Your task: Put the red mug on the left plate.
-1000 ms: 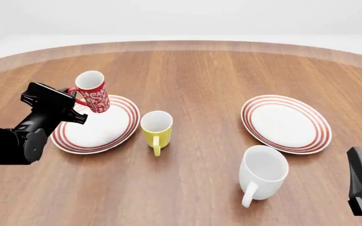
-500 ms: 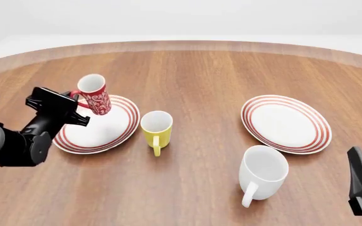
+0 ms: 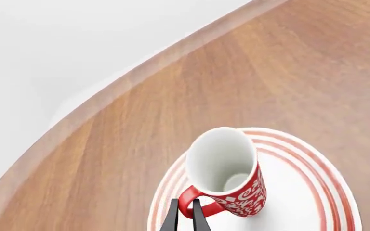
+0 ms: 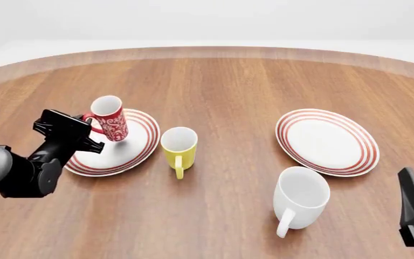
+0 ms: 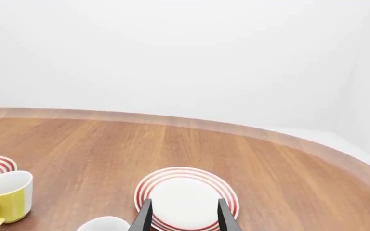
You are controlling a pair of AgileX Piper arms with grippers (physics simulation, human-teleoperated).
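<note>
The red mug [image 4: 110, 118], with its white swirl pattern, stands nearly upright over the middle of the left plate [image 4: 139, 145], its base at or just above the plate's surface. My left gripper [image 4: 84, 123] is shut on the mug's red handle from the left side. In the left wrist view the fingers [image 3: 173, 217] pinch the handle of the red mug [image 3: 227, 173] over the ringed plate [image 3: 300, 192]. My right gripper [image 4: 408, 181] sits low at the near right edge, open and empty, as the right wrist view [image 5: 183, 216] shows.
A yellow mug [image 4: 179, 143] stands just right of the left plate, handle toward me. A bigger white mug [image 4: 301, 197] stands near the front right. The second ringed plate [image 4: 327, 141] lies at the right, ahead of the right gripper [image 5: 186, 197].
My left gripper has come down with the red mug, bringing it from well above the plate to the plate's surface level. The right arm has not moved.
</note>
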